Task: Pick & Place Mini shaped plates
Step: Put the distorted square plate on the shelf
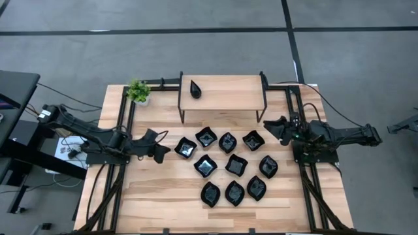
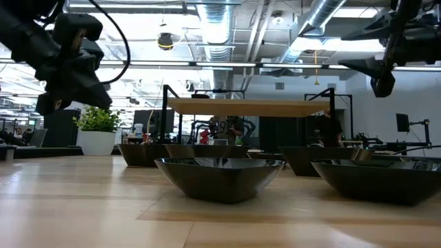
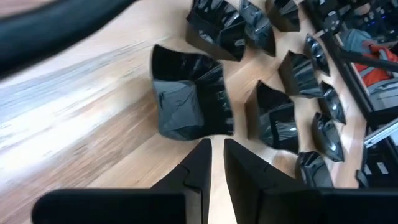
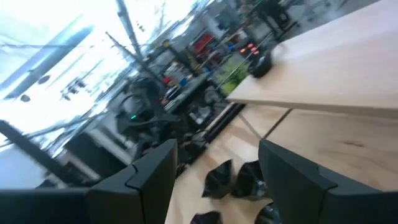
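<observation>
Hovering claw: the left gripper (image 1: 167, 151) hangs above the tabletop (image 1: 163, 196) at the left edge of the plate cluster, fingers nearly together with only a slim gap, nothing between them.
Nearest plate: a wavy-edged square plate (image 1: 185, 147) lies just beyond the left fingertips; in the left wrist view this plate (image 3: 186, 99) sits directly ahead of the two dark fingers (image 3: 199, 165), close but apart from them.
Plate cluster: nine more mini shaped plates (image 1: 235, 165) lie on the wood in rough rows between the two arms, glossy black, some wavy-edged squares, some pointed leaf-like ovals; none are stacked.
Front row: three plates (image 1: 234, 192) lie nearest the table's front edge, side by side.
Shelf plate: one slim teardrop plate (image 1: 195, 88) lies on the raised wooden shelf (image 1: 228, 98) at the back of the table, towards its left end.
Waiting claw: the right gripper (image 1: 269, 124) is held in the air near the shelf's right leg, fingers spread wide and empty, above and behind the cluster's right side.
Low view: plates (image 2: 219, 176) rest upright on the tabletop, with the shelf behind them.
Plant: a small green plant (image 1: 138, 91) stands left of the shelf, well apart from the plates.
</observation>
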`<state>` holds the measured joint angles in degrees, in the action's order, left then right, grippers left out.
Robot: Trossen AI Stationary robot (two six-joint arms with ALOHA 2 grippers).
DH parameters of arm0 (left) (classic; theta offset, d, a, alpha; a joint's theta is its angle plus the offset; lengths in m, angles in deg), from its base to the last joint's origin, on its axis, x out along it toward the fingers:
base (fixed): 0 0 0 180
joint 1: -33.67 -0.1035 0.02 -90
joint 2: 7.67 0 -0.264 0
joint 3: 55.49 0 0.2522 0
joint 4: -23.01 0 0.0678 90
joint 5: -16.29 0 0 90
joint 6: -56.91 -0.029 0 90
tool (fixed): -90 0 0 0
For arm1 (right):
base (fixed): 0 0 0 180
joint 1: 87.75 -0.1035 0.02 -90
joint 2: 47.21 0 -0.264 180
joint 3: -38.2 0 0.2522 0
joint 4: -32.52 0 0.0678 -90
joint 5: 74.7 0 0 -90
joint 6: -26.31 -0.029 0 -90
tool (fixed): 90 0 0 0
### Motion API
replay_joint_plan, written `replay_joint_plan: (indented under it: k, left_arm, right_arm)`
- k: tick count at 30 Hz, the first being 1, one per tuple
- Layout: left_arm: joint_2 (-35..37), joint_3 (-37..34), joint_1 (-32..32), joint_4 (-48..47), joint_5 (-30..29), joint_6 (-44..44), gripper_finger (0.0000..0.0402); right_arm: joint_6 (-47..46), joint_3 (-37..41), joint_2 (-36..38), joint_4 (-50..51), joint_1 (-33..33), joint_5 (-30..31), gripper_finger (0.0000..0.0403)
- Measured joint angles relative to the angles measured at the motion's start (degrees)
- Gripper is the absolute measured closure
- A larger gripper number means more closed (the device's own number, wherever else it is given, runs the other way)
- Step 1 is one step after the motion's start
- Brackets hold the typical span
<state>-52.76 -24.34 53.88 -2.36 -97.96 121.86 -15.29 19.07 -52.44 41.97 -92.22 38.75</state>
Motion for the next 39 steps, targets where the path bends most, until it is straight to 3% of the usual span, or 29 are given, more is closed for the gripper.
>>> replay_joint_plan:
  k: [7, 11, 18, 22, 26, 31, 39]
  left_arm:
    - [3.9, -2.08, -0.02, 0.32, 0.35, -0.07, 0.0357]
    - [4.71, -2.21, -0.02, 0.47, 0.37, -0.83, 0.0357]
    - [4.69, -2.21, -0.04, 0.52, 0.46, -2.1, 0.0357]
    - [4.67, -2.21, -0.05, 0.54, 0.46, -2.1, 0.0357]
    - [4.65, -2.21, -0.04, 0.54, 0.48, -2.1, 0.0357]
    - [4.65, -2.21, -0.04, 0.55, 0.48, -2.1, 0.0357]
    - [4.65, -2.21, -0.04, 0.56, 0.5, -2.1, 0.0357]
  right_arm:
    - [1.33, -4.12, -1.98, 3.12, -1.33, -1.12, 0.019]
    - [-0.29, -11.21, -6.76, 15.05, -3.65, -2.44, 0.0215]
    - [-11.98, -23.6, -20.81, 39.12, -6.79, -7.24, 0.0257]
    - [-19.1, -27.74, -28.38, 49.61, -6.75, -7.67, 0.0269]
    - [-23.5, -28.74, -34.27, 53.95, -5.37, -10.66, 0.0275]
    - [-26.47, -28.74, -39.52, 54.66, -2.11, -12.8, 0.0258]
    - [-26.48, -28.74, -45.64, 54.68, 4.39, -14.43, 0.0194]
